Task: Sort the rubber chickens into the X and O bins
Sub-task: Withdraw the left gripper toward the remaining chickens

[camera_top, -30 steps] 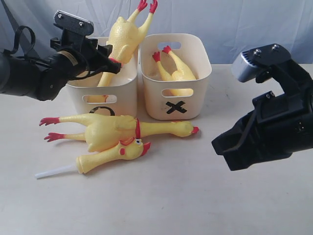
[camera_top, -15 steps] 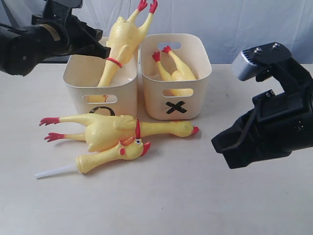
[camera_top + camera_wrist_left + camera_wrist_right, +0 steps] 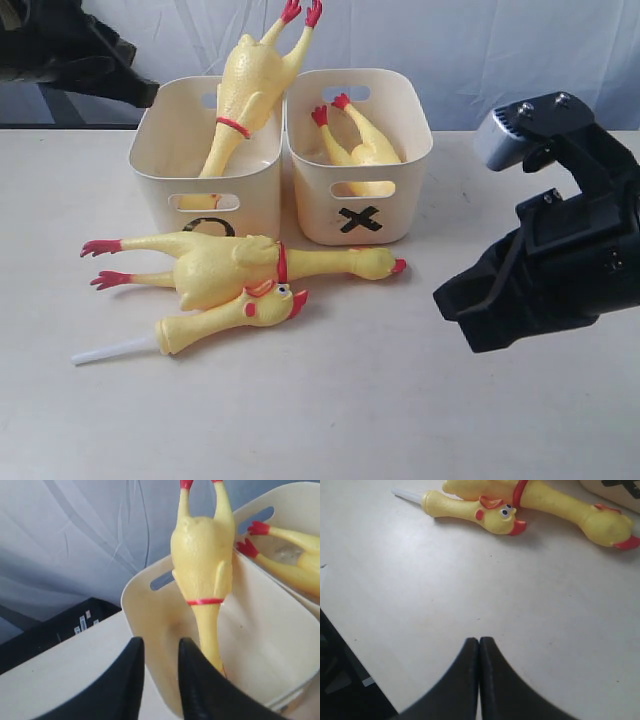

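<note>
Retreated from the O bin (image 3: pixel 165 165), the left end effector (image 3: pixel 160 645) is slightly spread and empty, the right end effector (image 3: pixel 479 644) pressed together; 1 banded chicken (image 3: pixel 245 90) stands there, 1 small chicken (image 3: pixel 362 146) lies in the X bin (image 3: pixel 400 195), 2 rubber chickens (image 3: pixel 225 268) remain on the surface (image 3: pixel 350 400).

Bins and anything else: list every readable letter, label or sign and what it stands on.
"X": black, front of the exterior view's right-hand bin.
"O": front of the left-hand bin, lower half hidden by a lying chicken.
White stickers on the black box, left wrist view: too small to read.
</note>
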`<state>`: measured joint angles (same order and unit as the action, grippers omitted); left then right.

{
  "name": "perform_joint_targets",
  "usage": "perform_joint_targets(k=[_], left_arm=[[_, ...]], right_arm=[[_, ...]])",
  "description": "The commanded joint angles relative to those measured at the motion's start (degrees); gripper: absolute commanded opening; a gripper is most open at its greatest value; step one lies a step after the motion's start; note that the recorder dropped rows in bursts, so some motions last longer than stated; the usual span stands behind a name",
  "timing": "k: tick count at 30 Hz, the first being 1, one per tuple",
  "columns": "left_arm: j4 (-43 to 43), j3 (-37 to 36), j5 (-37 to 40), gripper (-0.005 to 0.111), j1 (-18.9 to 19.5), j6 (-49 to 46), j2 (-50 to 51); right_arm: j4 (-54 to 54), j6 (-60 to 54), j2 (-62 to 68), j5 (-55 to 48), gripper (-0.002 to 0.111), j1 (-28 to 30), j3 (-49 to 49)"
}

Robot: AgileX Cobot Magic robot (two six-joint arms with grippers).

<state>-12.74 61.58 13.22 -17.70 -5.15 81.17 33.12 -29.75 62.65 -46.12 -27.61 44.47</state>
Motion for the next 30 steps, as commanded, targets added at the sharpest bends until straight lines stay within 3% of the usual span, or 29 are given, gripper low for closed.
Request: perform_joint_targets(k=[1, 2, 4, 5, 7, 8, 14, 20, 30], left_arm=[[2.4, -3.4, 10.2, 0.024, -0.1, -4.1, -6.2], [4.3, -4.0, 12.5, 0.024, -0.1, -7.7, -7.0], [13.4, -6.1, 21.8, 0.024, -0.1, -24.4, -8.7], [21.8, -7.3, 31.9, 0.024, -0.1, -40.8, -8.9], [30.6, -9.9, 36.9, 0.025, -0.1, -57.4, -8.9], [33.8, -10.8, 36.9, 0.029, -0.1, -61.0, -8.9], [37.3, -15.5, 30.2, 0.054, -0.1, -62.2, -5.4], [40.2, -18.3, 22.5, 0.055, -0.1, -64.4, 0.1], [40.3, -19.5, 17.8, 0.055, -0.1, -72.0, 9.0]], right_arm=[[-0.5, -0.3, -0.2, -1.8, -0.001, 0.1, -0.2], [-0.5, -0.3, -0.2, -1.8, -0.001, 0.1, -0.2], [-0.5, -0.3, -0.2, -1.8, -0.001, 0.1, -0.2], [-0.5, -0.3, -0.2, -1.8, -0.001, 0.1, -0.2], [-0.5, -0.3, -0.2, -2.0, -0.001, 0.1, -0.2], [-0.5, -0.3, -0.2, -2.4, -0.001, 0.1, -0.2], [-0.7, -0.3, -0.2, -3.2, -0.001, 0.1, -0.2], [-0.7, -0.3, -0.2, -3.2, -0.001, 0.1, -0.2], [-0.5, -0.3, -0.2, -3.4, -0.001, 0.1, -0.2]])
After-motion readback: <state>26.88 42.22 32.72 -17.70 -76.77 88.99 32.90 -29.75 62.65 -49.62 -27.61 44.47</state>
